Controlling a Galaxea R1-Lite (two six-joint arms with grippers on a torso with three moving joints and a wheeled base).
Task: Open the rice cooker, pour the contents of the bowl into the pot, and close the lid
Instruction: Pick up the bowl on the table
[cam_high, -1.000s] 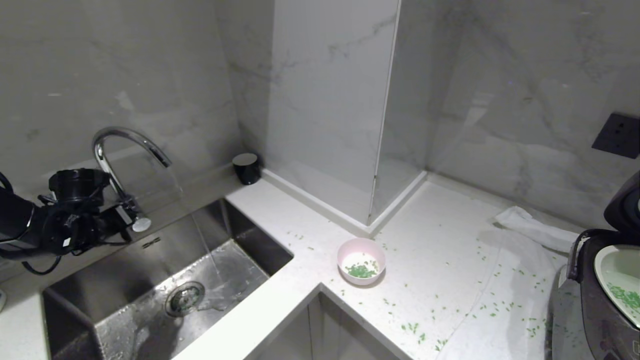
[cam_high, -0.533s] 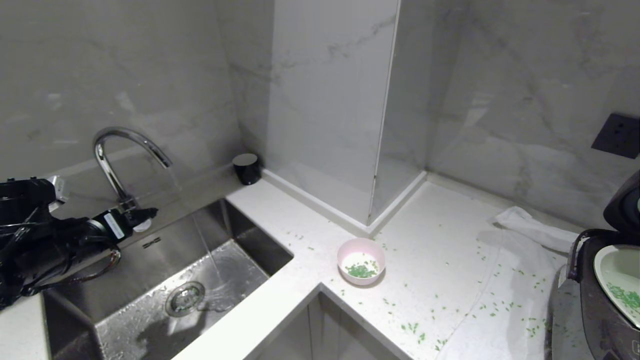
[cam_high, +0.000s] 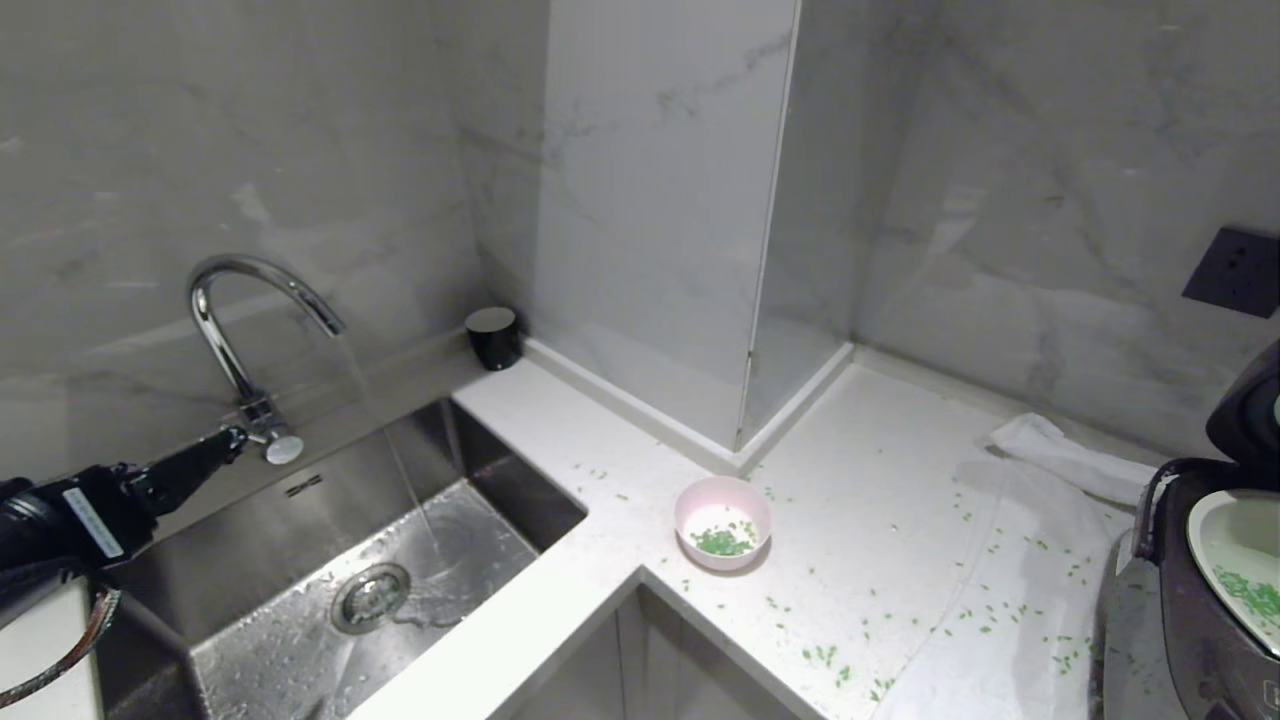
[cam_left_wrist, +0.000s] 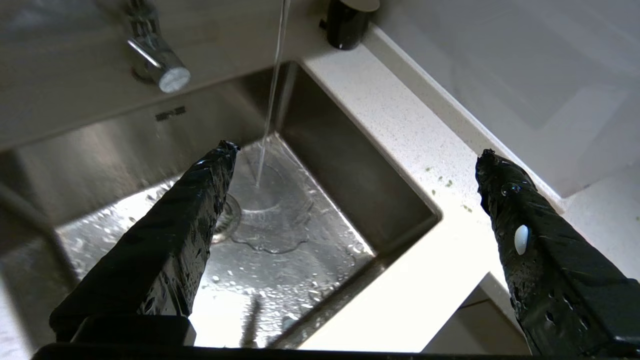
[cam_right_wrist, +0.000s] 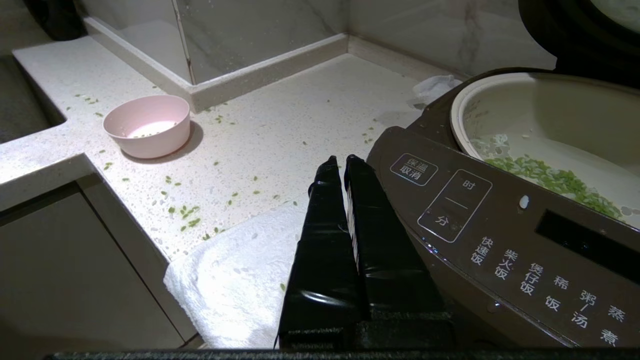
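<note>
**Lid up, some grains in the pot, bowl not yet emptied**

Head view: the cooker (cam_high: 1195, 600) stands at the tabletop's (cam_high: 880, 470) right end with its lid (cam_high: 1245, 405) raised, so opening looks done. Green grains (cam_high: 1250, 592) lie in the pot (cam_high: 1228, 545). The bowl (cam_high: 722, 522) sits upright near the sink (cam_high: 330, 590) corner, well apart from the cooker, with some grains inside; many more are scattered over the tabletop. The tap (cam_high: 250, 300) is running. The left end effector (cam_high: 215, 450) reaches in by the tap.

Left wrist view: the left end effector (cam_left_wrist: 355, 170) hangs over the sink, its wet fingers (cam_left_wrist: 520, 215) spread wide, holding nothing.

Right wrist view: the right end effector (cam_right_wrist: 345, 167) rests just beside the cooker's panel (cam_right_wrist: 500, 235), fingers pressed together, empty.

Judged from this, the rest of the bowl must still be poured, then the lid closed.
</note>
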